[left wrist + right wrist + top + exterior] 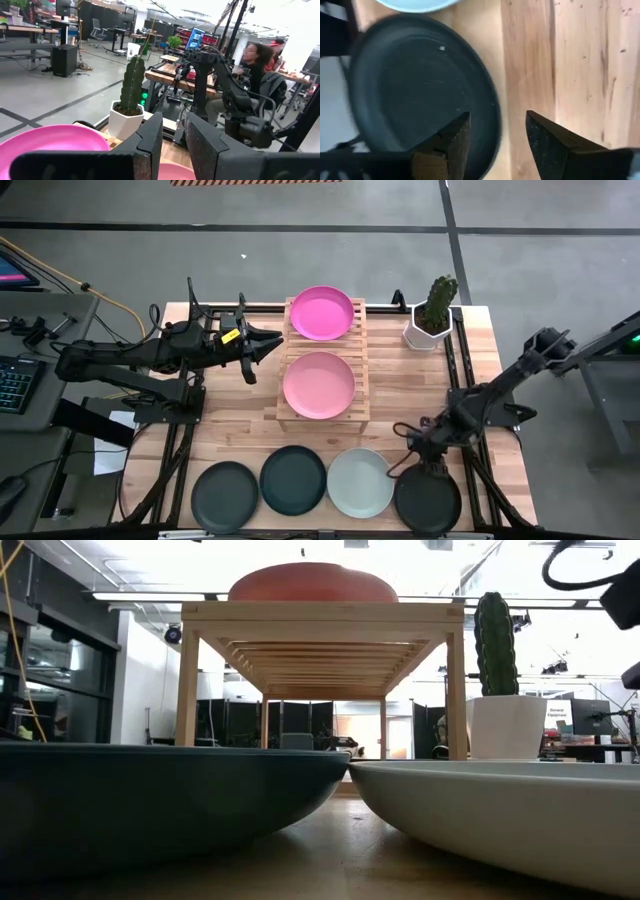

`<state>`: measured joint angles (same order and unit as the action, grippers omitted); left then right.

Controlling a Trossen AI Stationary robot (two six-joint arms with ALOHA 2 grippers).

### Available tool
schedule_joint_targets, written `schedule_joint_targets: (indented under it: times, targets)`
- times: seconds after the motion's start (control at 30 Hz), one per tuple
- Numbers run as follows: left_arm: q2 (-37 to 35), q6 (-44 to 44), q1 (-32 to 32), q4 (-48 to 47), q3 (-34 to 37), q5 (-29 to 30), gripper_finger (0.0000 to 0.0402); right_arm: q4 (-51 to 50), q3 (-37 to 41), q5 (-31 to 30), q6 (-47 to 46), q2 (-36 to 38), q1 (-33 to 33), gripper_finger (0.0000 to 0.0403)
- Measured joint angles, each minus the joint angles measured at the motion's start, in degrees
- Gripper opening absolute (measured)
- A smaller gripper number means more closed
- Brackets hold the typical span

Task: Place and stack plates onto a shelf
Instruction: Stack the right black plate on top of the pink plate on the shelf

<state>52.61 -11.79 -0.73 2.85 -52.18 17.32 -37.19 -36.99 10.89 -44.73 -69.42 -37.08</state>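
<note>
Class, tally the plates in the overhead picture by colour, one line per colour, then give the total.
Pink plates: 2
Pale mint-white plates: 1
Dark plates: 3
Total: 6

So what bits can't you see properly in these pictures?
- Low view: the pink plate on the shelf shows only as a hump; the shelf top hides the rest.
- Low view: the dark plate and pale plate are cut off by the edges.
- Right wrist view: the dark plate under the right claw is blurred.
</note>
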Motion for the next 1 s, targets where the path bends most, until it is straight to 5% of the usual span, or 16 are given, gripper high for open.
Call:
schedule_joint_targets:
  times: [0.67, 0.8, 1.0]
  targets:
    - [-0.02, 0.0, 0.0, 0.0, 0.0, 0.0, 0.0074, 7.11, 0.0, -1.59, -0.28, -12.52, -4.63, 0.0168]
    - [-0.01, 0.04, 0.0, 0.0, -0.01, 0.0, 0.0074, 7.56, 0.0, -0.75, -0.18, -12.82, -4.68, 0.0128]
    - [0.01, 0.04, 0.0, 0.0, -0.02, -0.02, 0.0074, 8.11, 0.0, 0.34, -0.33, -12.72, -4.66, 0.0012]
